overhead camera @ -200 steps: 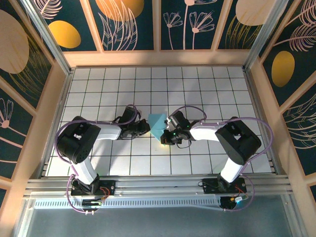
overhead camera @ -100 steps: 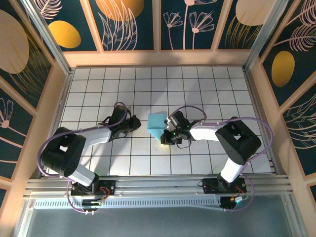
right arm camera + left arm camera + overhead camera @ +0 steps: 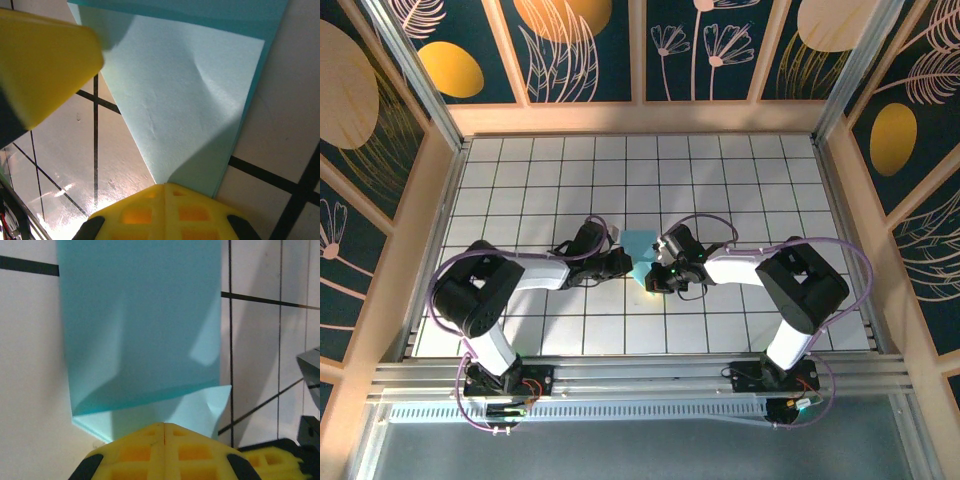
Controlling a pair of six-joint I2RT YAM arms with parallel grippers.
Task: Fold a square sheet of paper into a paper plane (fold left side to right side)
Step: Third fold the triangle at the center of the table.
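Observation:
The square sheet of paper (image 3: 642,243) lies folded near the middle of the white tiled table, a light-cyan shape with a paler flap (image 3: 200,407) on its darker layer (image 3: 145,315). My left gripper (image 3: 623,262) is shut, its yellow tips (image 3: 164,426) resting on the paper's near edge. My right gripper (image 3: 654,274) is also shut, its tips (image 3: 164,186) on the pointed corner of the pale flap (image 3: 185,100). The left gripper's yellow finger (image 3: 45,65) shows at the upper left of the right wrist view.
Both arms reach inward from their bases at the near rail (image 3: 640,375). Wooden walls (image 3: 640,115) border the tiled table (image 3: 740,180) at the back and sides. Part of the right gripper (image 3: 272,460) shows at the lower right of the left wrist view.
The left gripper, which had swung away to the left half a second ago, has come back onto the paper's left side. The right arm has not moved.

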